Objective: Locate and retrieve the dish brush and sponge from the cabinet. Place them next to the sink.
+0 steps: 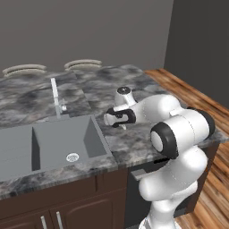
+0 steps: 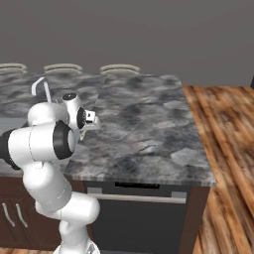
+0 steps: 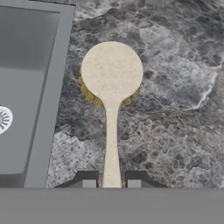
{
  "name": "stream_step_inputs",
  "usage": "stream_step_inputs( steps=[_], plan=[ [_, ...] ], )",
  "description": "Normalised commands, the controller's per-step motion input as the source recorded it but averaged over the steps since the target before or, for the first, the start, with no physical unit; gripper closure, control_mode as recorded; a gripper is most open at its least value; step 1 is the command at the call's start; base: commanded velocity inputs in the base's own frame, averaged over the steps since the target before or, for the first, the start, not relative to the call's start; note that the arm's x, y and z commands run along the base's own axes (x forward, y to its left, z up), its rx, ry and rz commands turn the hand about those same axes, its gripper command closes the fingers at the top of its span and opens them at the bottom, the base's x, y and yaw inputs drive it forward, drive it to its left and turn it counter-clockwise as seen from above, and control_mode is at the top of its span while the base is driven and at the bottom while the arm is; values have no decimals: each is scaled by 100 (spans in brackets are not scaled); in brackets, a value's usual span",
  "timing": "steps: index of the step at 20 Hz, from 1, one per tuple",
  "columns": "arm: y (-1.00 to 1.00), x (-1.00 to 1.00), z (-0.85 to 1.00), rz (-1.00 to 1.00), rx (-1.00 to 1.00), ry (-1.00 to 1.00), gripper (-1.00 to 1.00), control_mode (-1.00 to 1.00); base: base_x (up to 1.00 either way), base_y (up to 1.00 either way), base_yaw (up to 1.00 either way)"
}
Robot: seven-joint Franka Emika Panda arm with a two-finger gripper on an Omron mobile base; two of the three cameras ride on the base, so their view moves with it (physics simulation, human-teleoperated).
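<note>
open fingers [image 3: 111, 183] hover above the dish brush [image 3: 111, 83] handle, head pointing away, lengthwise parallel to the sink [image 3: 48, 87] edge.

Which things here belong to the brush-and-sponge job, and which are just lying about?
Job: dish brush, handle between the pincer tips; sink alongside it.
Lying about: faucet, dishwasher front, base cupboard doors.

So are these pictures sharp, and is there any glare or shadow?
Hand view: dish brush crisp, its edges slightly jagged, flat even light, no cast shadow beneath it. Left base view: sink walls shaded softly, no glare. Right base view: countertop evenly lit, marbling blurry.
</note>
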Motion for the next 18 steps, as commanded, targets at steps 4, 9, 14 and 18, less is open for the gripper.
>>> stream_step_inputs(
  steps=[4,9,14,18],
  plan=[
    [21,11,-34,0,-2,7,100,-100,0,0,0],
    [19,10,-24,0,6,-4,100,-100,0,0,0],
    [2,13,-34,0,4,-12,100,-100,0,0,0],
    [6,18,-40,0,0,-6,100,-100,0,0,0]
  ],
)
